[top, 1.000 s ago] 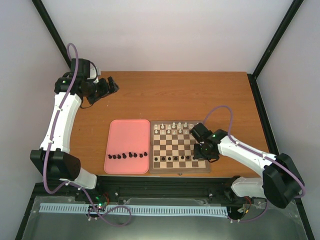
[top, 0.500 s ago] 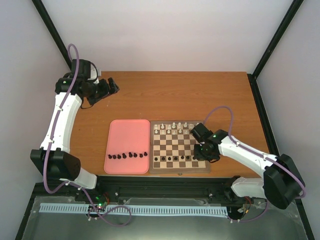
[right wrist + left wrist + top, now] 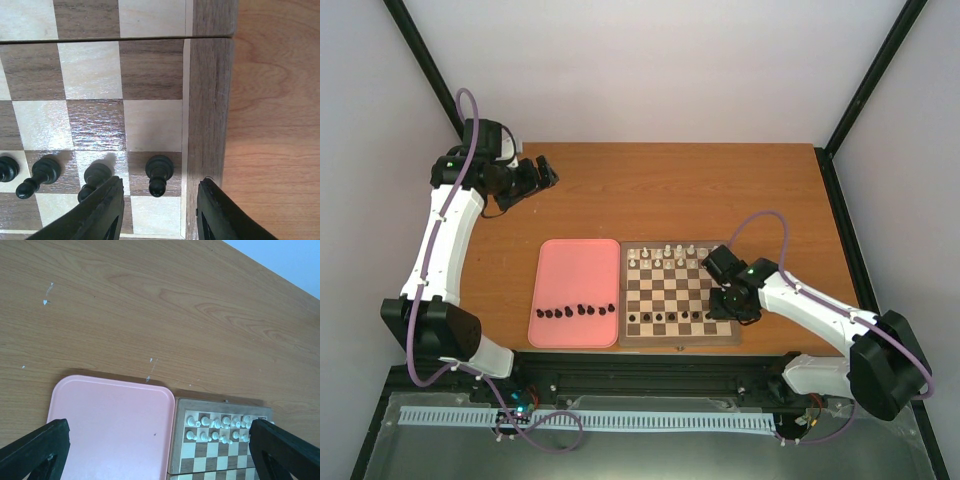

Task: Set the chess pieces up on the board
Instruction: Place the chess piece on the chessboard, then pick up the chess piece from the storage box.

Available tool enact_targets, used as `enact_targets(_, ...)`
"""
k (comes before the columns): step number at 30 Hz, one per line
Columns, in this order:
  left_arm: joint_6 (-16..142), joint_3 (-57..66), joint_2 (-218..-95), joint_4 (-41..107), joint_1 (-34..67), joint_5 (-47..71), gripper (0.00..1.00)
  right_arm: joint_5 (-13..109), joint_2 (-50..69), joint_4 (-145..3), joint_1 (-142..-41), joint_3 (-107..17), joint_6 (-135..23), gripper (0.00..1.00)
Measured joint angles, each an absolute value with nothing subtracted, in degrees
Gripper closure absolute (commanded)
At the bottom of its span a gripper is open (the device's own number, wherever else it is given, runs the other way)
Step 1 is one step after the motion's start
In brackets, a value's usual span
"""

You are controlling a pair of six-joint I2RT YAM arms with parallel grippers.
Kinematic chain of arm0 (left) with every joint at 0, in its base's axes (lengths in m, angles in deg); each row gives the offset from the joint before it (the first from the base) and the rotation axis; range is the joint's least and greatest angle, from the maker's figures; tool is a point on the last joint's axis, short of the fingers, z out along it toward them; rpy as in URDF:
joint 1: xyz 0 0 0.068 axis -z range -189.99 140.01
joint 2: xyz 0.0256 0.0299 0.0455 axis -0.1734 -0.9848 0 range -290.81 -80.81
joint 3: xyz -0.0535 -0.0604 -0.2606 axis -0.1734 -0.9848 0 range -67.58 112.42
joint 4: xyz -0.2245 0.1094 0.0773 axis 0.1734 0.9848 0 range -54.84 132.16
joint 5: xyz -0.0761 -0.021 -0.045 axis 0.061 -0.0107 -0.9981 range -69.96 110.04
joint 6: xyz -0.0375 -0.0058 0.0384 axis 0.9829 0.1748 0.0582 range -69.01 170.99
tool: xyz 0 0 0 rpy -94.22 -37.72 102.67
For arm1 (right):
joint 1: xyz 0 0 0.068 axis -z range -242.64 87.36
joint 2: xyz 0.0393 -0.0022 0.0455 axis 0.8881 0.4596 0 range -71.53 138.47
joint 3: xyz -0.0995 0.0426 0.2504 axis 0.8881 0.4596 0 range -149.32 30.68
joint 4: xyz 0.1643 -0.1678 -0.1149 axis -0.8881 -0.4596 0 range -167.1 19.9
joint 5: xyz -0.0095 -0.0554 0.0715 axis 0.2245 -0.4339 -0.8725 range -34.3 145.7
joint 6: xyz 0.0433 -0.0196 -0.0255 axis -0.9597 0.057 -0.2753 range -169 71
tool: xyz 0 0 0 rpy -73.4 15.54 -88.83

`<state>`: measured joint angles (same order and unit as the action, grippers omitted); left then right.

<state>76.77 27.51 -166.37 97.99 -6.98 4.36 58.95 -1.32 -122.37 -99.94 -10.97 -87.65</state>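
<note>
Plainly, the right pincer (image 3: 161,186) stands apart, empty, with one finger on each side of a black pawn (image 3: 159,172) and neither touching it. The pawn looks upright on a dark square in the gap just ahead of the fingertips, and the brown border of the board (image 3: 207,100) runs past the right-hand finger. Beyond the left-hand finger, more black chess pieces (image 3: 40,175) line the same rank, the nearest just beside that finger. The rest of the black chess pieces sit in a row on the pink tray (image 3: 575,275), well off to this pincer's left. The white pieces (image 3: 665,255) stand at the board's far side, ahead of it. The left pincer (image 3: 159,429) hangs wide apart and empty over the bare table, far from everything. These pieces are probably very light, hard and smooth, so a brushing finger could easily tip one or let it squirt free. The likely safest hold is low on the stem, under the head. The fingers should drop squarely into the gaps between neighbours and close gently.
</note>
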Motion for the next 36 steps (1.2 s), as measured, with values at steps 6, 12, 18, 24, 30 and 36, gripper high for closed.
enact_targets(6, 76.77, 27.51, -166.37, 97.99, -6.98, 4.36, 0.0, 60.19, -1.32, -123.18, -99.91, -12.34, -87.65, 0.58)
enact_targets(12, 76.75, 27.51, -166.37, 97.99, -6.98, 4.36, 0.0, 61.37, -0.53, -124.18, -99.85, -17.42, -87.32, 0.59)
enact_targets(18, 76.75, 27.51, -166.37, 97.99, -6.98, 4.36, 0.0, 62.49, 5.87, -125.23, -100.66, -30.36, -82.86, 0.61)
enact_targets(24, 76.75, 27.51, -166.37, 98.01, -6.98, 4.38, 0.0, 62.55, 19.16, -124.73, -107.91, -49.46, -78.3, 0.59)
enact_targets(30, 76.75, 27.51, -166.37, 98.01, -6.98, 4.36, 0.0, 60.15, 32.06, -124.09, -118.54, -62.57, -74.25, 0.59)
enact_targets(36, 76.77, 27.51, -166.26, 97.99, -6.98, 4.29, 0.0, 54.73, 37.37, -124.86, -122.8, -63.05, -70.54, 0.6)
